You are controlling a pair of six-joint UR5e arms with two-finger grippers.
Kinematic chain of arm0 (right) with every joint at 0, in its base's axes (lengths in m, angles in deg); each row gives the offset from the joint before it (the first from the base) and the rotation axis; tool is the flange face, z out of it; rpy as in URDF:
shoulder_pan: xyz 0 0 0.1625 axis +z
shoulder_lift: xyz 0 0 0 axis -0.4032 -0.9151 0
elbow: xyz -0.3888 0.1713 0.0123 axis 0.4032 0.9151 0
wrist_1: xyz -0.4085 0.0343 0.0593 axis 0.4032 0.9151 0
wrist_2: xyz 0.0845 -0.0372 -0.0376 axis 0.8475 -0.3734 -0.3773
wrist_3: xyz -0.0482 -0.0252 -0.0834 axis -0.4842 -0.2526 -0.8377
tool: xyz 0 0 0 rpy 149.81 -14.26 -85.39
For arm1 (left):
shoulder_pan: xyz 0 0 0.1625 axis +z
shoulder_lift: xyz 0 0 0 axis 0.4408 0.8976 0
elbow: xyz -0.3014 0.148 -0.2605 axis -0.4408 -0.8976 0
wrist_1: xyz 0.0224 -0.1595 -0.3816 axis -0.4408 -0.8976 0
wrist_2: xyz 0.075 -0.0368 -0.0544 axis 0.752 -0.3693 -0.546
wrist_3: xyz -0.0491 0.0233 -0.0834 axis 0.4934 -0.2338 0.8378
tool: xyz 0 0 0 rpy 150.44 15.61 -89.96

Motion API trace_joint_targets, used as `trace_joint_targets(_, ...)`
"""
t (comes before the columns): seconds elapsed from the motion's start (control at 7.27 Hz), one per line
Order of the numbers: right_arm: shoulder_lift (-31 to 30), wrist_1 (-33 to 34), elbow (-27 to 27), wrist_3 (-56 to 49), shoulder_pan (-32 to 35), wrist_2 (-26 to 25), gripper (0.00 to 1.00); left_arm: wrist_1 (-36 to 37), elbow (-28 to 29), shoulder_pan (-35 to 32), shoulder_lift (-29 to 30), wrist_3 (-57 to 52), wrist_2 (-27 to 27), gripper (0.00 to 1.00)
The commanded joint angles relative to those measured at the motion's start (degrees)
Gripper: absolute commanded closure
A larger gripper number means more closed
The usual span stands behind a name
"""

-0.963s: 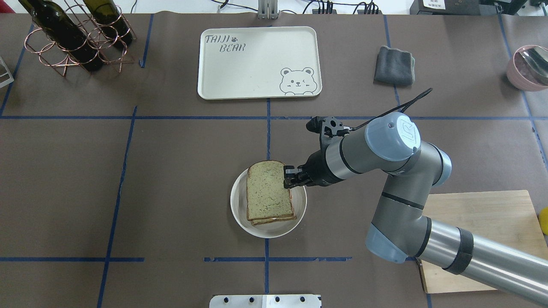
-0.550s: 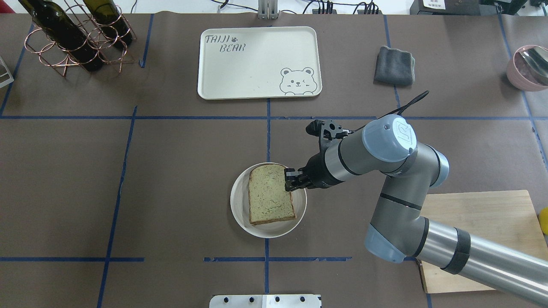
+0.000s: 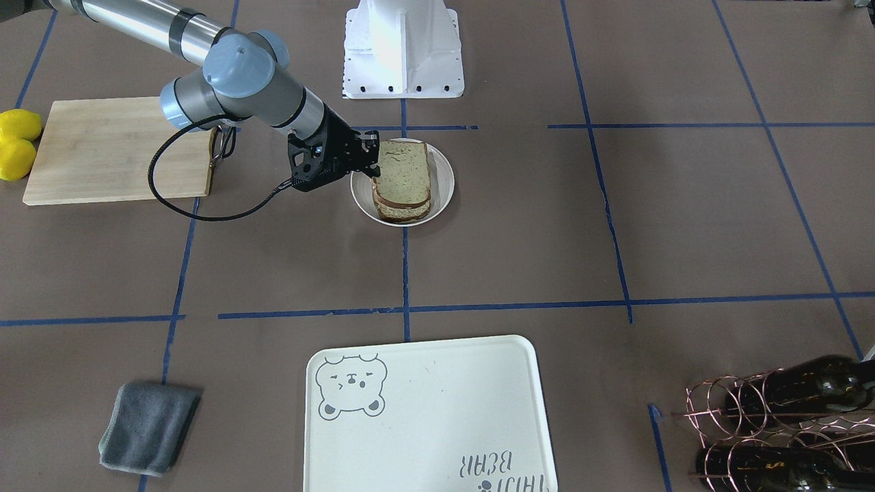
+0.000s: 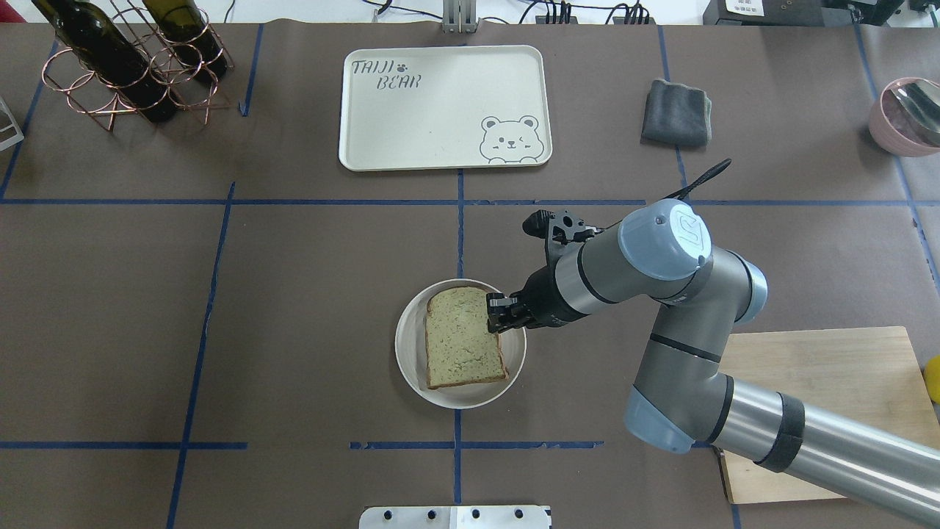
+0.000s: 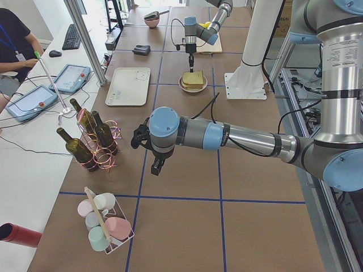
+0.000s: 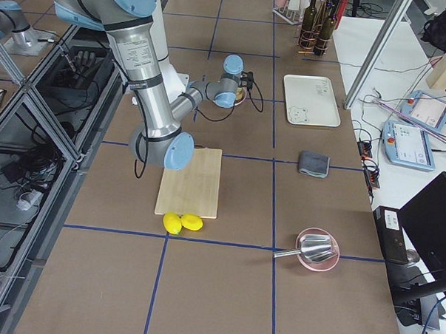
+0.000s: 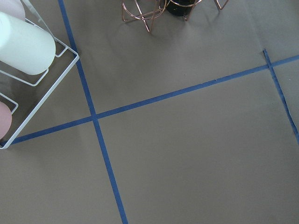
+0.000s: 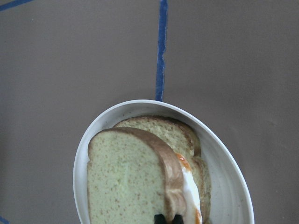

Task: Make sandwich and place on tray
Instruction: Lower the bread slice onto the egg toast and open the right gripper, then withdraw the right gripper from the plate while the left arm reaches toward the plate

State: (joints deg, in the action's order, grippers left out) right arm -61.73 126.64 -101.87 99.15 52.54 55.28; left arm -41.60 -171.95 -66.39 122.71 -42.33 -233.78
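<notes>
The sandwich (image 4: 463,338) lies on a small round white plate (image 4: 404,349) at the table's middle: two bread slices with the egg (image 8: 189,184) showing white and orange between them. My right gripper (image 4: 498,312) is shut on the right crust edge of the top slice (image 8: 135,177), with its fingertips (image 8: 161,218) close together. The cream tray (image 4: 440,110) with the bear face sits bare at the far middle. My left gripper (image 5: 156,168) hangs over the bare table near the wine rack; I cannot tell whether it is open or shut.
A wooden cutting board (image 4: 815,397) lies near right, with lemons (image 3: 17,143) beside it. A grey cloth (image 4: 675,112) sits right of the tray. A wine bottle rack (image 4: 125,59) stands far left, a pink bowl (image 4: 907,114) far right, and a cup rack (image 5: 105,226) by the left arm.
The top slice, held raised and tilted before, has come down flat onto the stack on the plate. My right gripper lowered with it and stays shut on its edge.
</notes>
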Motion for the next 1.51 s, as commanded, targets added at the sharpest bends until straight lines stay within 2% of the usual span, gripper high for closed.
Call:
trace_joint_targets(0.0, 0.0, -0.2, 0.4, 0.5, 0.1, -0.1, 0.0, 0.0, 0.0, 0.0, 0.0, 0.0, 0.0, 0.0)
trace_joint_targets(0.28, 0.0, -0.4, 0.3, 0.5, 0.4, 0.1, 0.0, 0.0, 0.2, 0.0, 0.1, 0.0, -0.5, 0.0)
trace_joint_targets(0.41, -0.1, -0.4, -0.5, 0.6, 1.6, 1.1, 0.0, -0.5, 0.3, 0.5, 0.4, 0.3, -3.8, 0.0)
trace_joint_targets(0.55, -1.4, -0.4, -2.0, 0.8, 4.3, 4.5, 0.0, -4.5, 0.6, 3.4, 0.8, 6.4, -11.7, 0.0)
trace_joint_targets(0.69, -6.0, -0.4, -5.3, 0.9, 7.7, 6.5, 0.0, -12.5, 0.3, 6.6, 1.1, 19.3, -11.8, 0.0)
trace_joint_targets(0.83, -12.6, -0.4, -8.7, 0.8, 11.5, 7.0, 0.0, -24.5, 0.5, 10.1, 1.2, 35.0, -11.6, 0.0)
trace_joint_targets(0.96, -17.6, -0.4, -10.7, 0.2, 15.3, 6.8, 0.0, -34.6, 0.1, 15.2, 1.2, 49.4, -9.0, 0.0)
trace_joint_targets(1.1, -21.6, -0.4, -11.2, -1.3, 18.9, 6.9, 0.0, -40.0, -1.3, 22.3, 1.4, 57.6, 0.7, 0.0)
trace_joint_targets(1.38, -27.9, -0.4, -11.2, -11.6, 23.8, 8.4, 0.0, -42.3, -2.2, 33.5, 8.7, 77.2, 3.5, 0.0)
